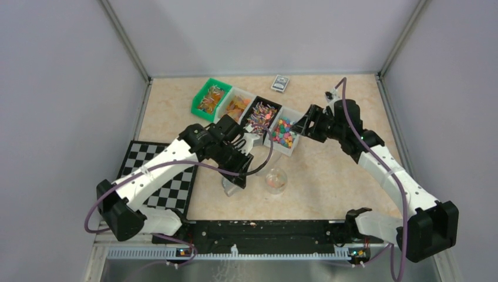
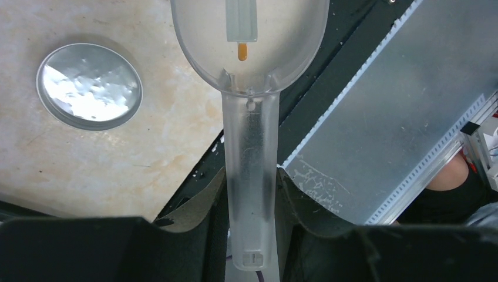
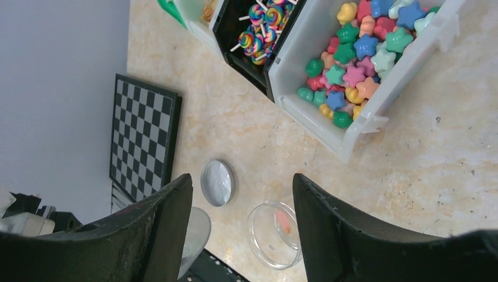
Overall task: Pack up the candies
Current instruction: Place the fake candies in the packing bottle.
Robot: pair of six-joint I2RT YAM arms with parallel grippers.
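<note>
left gripper (image 2: 251, 202) clamped on the handle of a clear scoop (image 2: 251, 117), one pale popsicle-shaped candy (image 2: 242, 51) in its bowl, the silver lid (image 2: 89, 86) on the table beside it. right gripper (image 3: 242, 191) hangs with jaws apart, holding nothing, just near of the white bin (image 3: 311, 114) of star candies (image 3: 352, 70). clear cup (image 3: 264, 247), right of the lid, holds an orange piece (image 3: 283, 222).

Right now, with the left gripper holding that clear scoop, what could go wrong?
1. The single pale popsicle-shaped candy lies loose in the scoop, which the left gripper holds beside the clear cup, not over it. Tipping early could spill it onto the table.
2. The cup stands unheld, with the right gripper open and off it, so the scoop's rim might nudge it.
</note>
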